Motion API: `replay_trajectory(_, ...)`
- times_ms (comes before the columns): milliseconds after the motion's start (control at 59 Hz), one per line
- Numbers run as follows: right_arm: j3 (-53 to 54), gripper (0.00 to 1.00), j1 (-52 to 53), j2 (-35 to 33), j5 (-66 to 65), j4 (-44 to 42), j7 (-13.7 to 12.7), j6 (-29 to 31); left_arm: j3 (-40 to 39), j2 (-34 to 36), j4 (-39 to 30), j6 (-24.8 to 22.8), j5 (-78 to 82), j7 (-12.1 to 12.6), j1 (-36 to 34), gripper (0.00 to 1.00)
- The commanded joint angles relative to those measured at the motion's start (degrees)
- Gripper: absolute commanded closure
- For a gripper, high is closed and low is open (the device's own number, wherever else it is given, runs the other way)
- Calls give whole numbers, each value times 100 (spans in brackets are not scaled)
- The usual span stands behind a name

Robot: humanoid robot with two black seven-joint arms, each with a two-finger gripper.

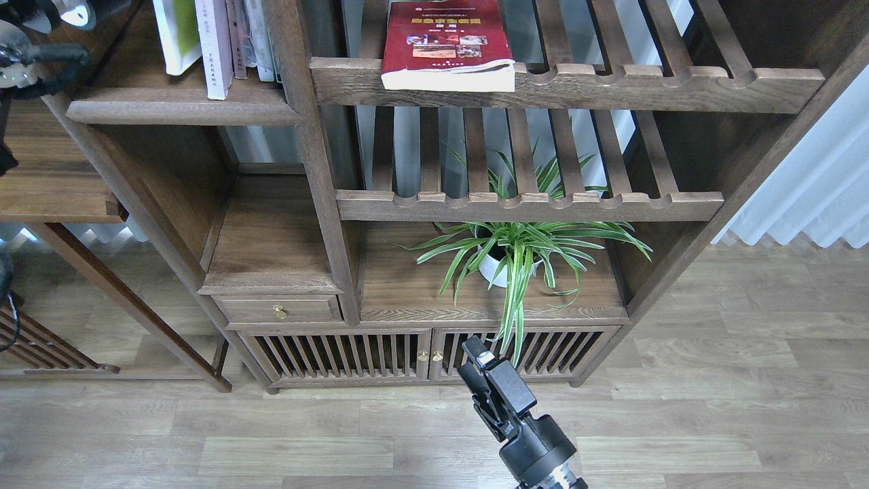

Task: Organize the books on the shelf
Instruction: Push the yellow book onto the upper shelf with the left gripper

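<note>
The dark red book [445,41] lies flat on the upper slatted rack, its white page edge over the notched front rail. A yellow-green and white book [174,34] and a white-lavender book [215,47] stand upright among other books on the solid dark-brown shelf [183,109] at upper left. My right gripper [477,353] points up at the bottom centre, low over the floor, far below the books; its fingers look pressed together and it holds nothing. Of my left arm only a cabled part [34,58] shows at the top left corner; its gripper is cut off by the edge.
A potted spider plant [516,251] stands on the lower board. A second slatted rack [529,204] is above it. A drawer [278,309] and slatted cabinet doors [339,353] are at the base. A side table [54,190] stands at left, a white curtain [815,197] at right.
</note>
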Motion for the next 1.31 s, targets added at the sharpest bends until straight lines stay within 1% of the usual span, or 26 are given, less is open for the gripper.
replay_trajectory(0, 12, 1, 9, -1, 5, 0, 0, 0, -4, -12, 25, -1, -9, 2, 5, 74)
replay_trajectory(85, 12, 2, 36, -9, 66, 0, -8, 0, -4, -12, 25, -1, -18, 2, 5, 66)
replay_trajectory(187, 12, 1, 53, -27, 84, 0, -8, 0, -4, 6, -1, -1, -18, 2, 5, 61)
replay_trajectory(424, 12, 1, 62, -53, 110, 0, -8, 0, -12, 23, -142, -1, -27, 11, 13, 56)
replay_trajectory(594, 144, 2, 62, -115, 163, 35, -8, 0, -74, 41, -343, -1, -176, 37, 180, 53)
replay_trajectory(763, 179, 2, 62, -229, 215, 35, -8, 0, -92, 164, -642, -1, -536, 195, 409, 50)
replay_trajectory(831, 179, 2, 62, -273, 242, 44, -8, 0, -92, 278, -836, -1, -633, 292, 540, 49)
replay_trajectory(848, 179, 2, 53, -290, 251, 44, -8, 0, -100, 400, -1106, -1, -720, 405, 689, 49)
replay_trajectory(899, 179, 1, 27, -291, 251, 44, -8, 0, -118, 515, -1345, -1, -809, 468, 830, 49)
replay_trajectory(1018, 179, 1, 9, -308, 259, 61, -17, 0, -206, 691, -1864, -1, -993, 503, 1085, 49)
replay_trajectory(1153, 179, 1, 9, -308, 260, 70, -17, 0, -329, 981, -2514, -1, -1160, 652, 1393, 49)
replay_trajectory(1289, 170, 1, 9, -308, 260, 79, -17, 0, -460, 1025, -2795, -1, -1275, 661, 1656, 49)
